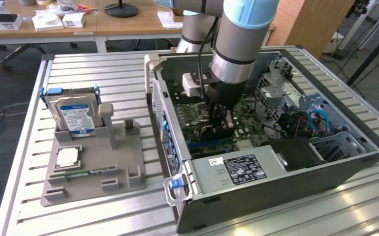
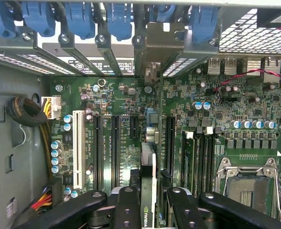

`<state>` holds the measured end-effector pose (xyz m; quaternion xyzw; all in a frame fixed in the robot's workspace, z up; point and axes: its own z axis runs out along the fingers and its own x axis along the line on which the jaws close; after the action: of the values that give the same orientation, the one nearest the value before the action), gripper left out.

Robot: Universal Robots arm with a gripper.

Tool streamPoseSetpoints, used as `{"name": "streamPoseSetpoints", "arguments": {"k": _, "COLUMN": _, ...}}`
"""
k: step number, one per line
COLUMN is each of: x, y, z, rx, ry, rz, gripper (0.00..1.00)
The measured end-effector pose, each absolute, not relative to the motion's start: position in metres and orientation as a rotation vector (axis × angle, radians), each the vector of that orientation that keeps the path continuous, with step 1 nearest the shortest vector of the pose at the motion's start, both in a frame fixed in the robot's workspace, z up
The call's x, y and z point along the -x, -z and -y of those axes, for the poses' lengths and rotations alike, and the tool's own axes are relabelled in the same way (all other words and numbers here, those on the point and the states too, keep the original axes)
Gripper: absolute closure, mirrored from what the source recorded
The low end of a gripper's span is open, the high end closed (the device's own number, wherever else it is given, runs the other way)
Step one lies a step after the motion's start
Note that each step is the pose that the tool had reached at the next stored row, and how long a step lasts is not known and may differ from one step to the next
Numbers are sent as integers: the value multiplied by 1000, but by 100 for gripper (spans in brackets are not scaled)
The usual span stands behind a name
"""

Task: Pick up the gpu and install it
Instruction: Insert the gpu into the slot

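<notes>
On the slatted worktop (image 1: 97,69) lay an open computer case (image 1: 347,167), and the arm (image 1: 242,39) reached down into it over the green motherboard (image 2: 131,95). A grey holder (image 1: 91,167) beside the case held a hard drive (image 1: 76,115). The hand (image 2: 148,200), partly closed, clamped the gpu (image 2: 147,176), which stood on edge above the board's long black slots.

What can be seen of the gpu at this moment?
The gpu shows edge-on as a thin dark card with a pale logo near the gripper end. It stands upright on its long edge, clamped between the black fingers of the gripper. It sits over the green motherboard, parallel to the long black slots. Whether its lower edge is in a slot cannot be told.
</notes>
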<state>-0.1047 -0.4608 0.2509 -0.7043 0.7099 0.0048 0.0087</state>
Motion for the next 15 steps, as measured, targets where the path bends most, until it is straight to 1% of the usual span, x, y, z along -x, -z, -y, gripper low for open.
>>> {"name": "streamPoseSetpoints", "arguments": {"k": 15, "x": 105, "y": -251, "z": 461, "rx": 2211, "ry": -15, "rz": -2207, "gripper": 74}}
